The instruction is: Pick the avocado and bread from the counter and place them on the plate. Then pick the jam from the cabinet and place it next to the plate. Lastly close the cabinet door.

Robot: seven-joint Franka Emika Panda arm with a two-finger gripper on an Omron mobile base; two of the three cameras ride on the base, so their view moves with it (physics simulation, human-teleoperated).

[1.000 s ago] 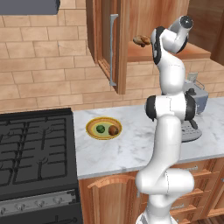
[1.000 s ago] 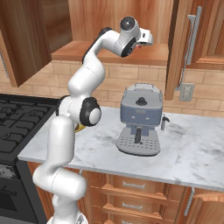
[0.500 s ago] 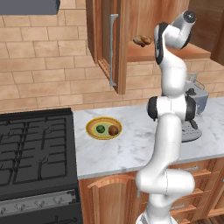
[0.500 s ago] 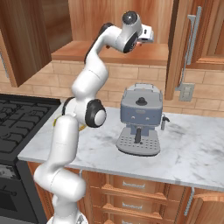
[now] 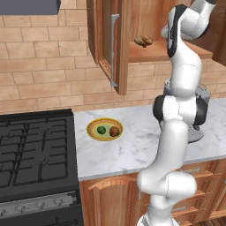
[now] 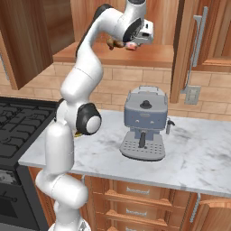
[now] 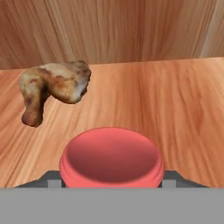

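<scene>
The jam [image 7: 111,157], a red jar, stands on the cabinet [image 5: 145,22] shelf right in front of the hand. My gripper [image 7: 111,178] is open, with one dark fingertip [image 7: 52,178] on each side of the jar, close to its wall. In the right base view the gripper [image 6: 135,43] reaches into the cabinet at the jam [image 6: 131,46]. The avocado [image 5: 101,129] and the bread [image 5: 114,131] lie on the plate [image 5: 93,132] on the counter [image 5: 132,152]. The cabinet door [image 5: 106,39] stands open, handle [image 5: 114,49] facing out.
A cooked chicken leg lies on the shelf beyond the jam, to its left. A grey coffee machine [image 6: 143,124] stands on the counter under the cabinet. The black stove [image 5: 35,150] is left of the plate.
The arm has stretched further up and into the cabinet, bringing the hand to the shelf around the jam. The plate and its food have not moved.
</scene>
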